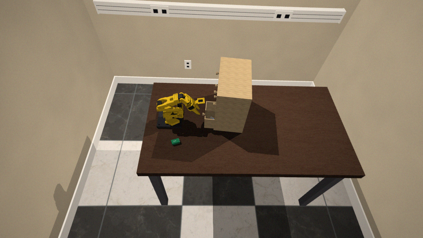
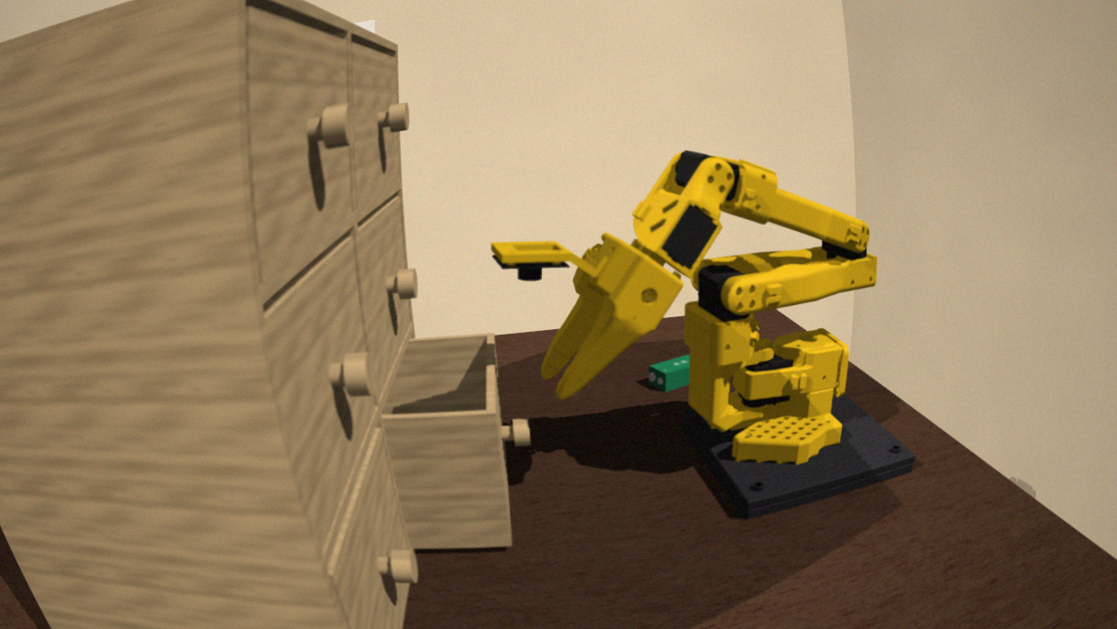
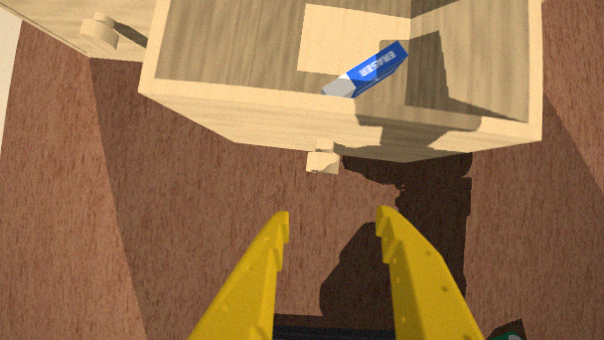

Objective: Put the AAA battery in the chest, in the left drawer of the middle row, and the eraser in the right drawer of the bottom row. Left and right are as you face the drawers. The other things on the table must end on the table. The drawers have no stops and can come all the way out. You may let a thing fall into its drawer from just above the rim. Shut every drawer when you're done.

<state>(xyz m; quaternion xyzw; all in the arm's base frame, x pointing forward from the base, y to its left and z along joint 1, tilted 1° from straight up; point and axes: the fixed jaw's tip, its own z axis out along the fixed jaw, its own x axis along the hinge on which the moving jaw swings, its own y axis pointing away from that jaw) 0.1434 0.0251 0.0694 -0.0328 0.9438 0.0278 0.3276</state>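
The wooden chest (image 1: 232,94) stands on the dark table. Its bottom-row right drawer (image 2: 445,437) is pulled out and open. The blue and white eraser (image 3: 365,70) lies inside this drawer, near its front wall. My gripper (image 3: 332,219) hangs tilted downward above the table, just in front of the open drawer's knob (image 3: 323,161) and apart from it. The fingers (image 2: 560,379) stand a little apart with nothing between them. The other drawers look shut. I see no AAA battery in any view.
A small green block (image 1: 175,142) lies on the table near the arm's base (image 2: 804,468); it also shows behind the arm in the exterior view (image 2: 670,371). The table's left edge is close behind the base.
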